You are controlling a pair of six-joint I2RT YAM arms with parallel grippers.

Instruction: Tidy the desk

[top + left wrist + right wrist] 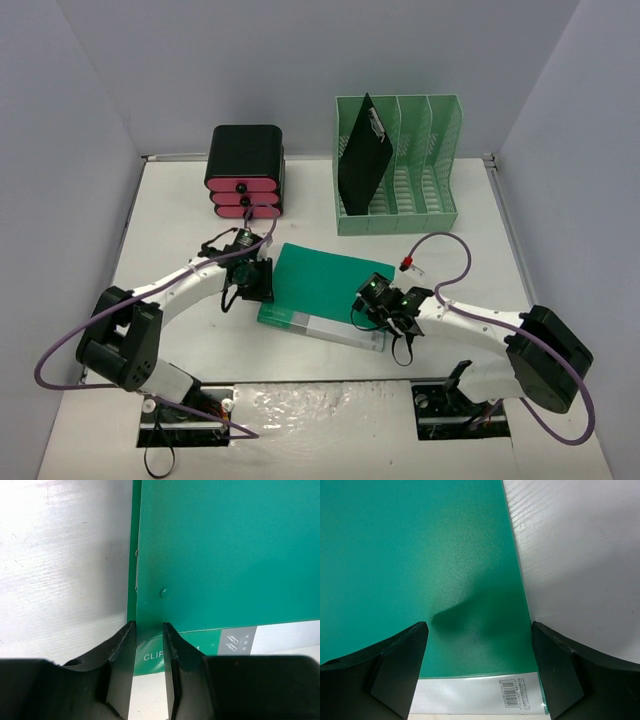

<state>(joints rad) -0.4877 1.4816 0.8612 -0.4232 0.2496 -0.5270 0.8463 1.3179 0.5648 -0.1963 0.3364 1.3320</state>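
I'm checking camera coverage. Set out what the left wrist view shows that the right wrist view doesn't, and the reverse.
Left wrist only: the green folder seen at its side edge, a small rivet, printed CLIP lettering, and the left gripper with fingers nearly together astride that edge. Right wrist only: a barcode sticker on the folder's pale strip, and the right gripper spread wide above the cover. Both: the green folder lying on the white desk.

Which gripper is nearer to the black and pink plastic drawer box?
Left. The left gripper is just in front of the drawer box, at the flat green folder's left edge; the right gripper is farther right, over that folder.
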